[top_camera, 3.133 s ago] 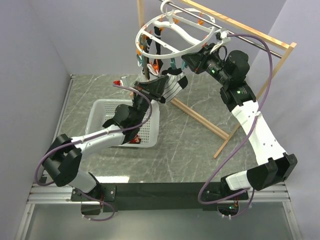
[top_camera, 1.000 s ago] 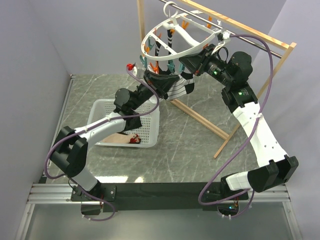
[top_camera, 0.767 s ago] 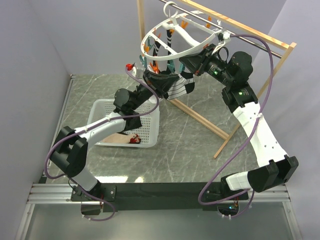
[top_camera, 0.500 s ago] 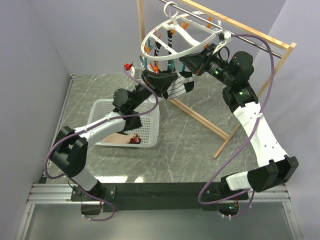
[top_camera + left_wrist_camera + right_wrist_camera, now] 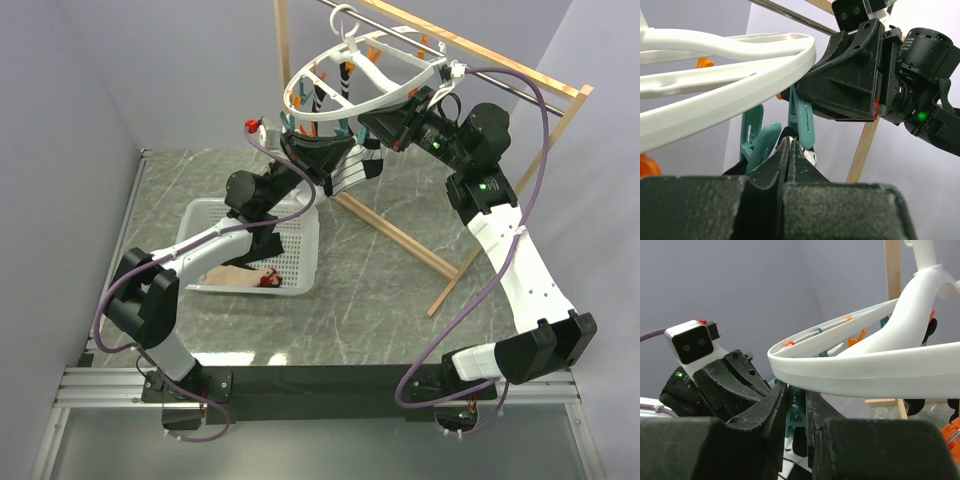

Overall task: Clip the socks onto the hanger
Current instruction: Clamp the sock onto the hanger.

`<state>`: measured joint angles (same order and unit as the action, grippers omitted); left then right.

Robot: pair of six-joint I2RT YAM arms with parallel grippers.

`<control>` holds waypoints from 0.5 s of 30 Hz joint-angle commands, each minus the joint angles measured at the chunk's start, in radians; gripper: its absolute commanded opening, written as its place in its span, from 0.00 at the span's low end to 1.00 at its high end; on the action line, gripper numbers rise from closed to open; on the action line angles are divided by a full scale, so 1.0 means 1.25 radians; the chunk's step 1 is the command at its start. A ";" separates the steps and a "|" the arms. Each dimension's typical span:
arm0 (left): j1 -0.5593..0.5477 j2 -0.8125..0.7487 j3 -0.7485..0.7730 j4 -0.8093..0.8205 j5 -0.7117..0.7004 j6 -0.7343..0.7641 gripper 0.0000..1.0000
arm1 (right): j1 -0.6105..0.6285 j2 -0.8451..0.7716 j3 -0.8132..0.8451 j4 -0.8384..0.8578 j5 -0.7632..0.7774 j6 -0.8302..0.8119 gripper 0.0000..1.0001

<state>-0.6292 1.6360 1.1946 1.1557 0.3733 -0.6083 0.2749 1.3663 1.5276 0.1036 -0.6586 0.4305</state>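
The left end effector (image 5: 791,150) is pressed together on a white fabric sock with thin black stripes (image 5: 352,172). It sits just under the large round white plastic hanger ring (image 5: 880,367), whose rim crosses above it, and directly opposite, the right end effector (image 5: 795,392) pinches a teal plastic clip (image 5: 802,119) dangling from that rim. The top view shows the white perforated plastic basket (image 5: 298,255) on the bench (image 5: 380,300) below the left end effector and the wooden frame (image 5: 400,232) behind the right one, while the wrist views show the two end effectors nearly touching at the clip.

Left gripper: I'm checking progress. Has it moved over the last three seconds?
Yes. The left gripper has gone up-frame and right, away from the basket's far corner.
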 commanded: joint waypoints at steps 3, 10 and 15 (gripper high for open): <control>0.003 0.003 0.026 0.033 0.014 -0.004 0.00 | -0.009 -0.018 0.005 0.052 -0.049 0.020 0.00; 0.011 -0.008 0.013 0.052 0.014 -0.019 0.01 | -0.014 -0.005 0.008 0.048 -0.068 0.018 0.00; 0.016 -0.007 0.021 0.063 0.018 -0.035 0.01 | -0.015 0.010 0.027 0.023 -0.092 -0.004 0.04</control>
<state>-0.6147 1.6421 1.1946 1.1702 0.3775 -0.6304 0.2626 1.3758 1.5257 0.1181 -0.7246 0.4397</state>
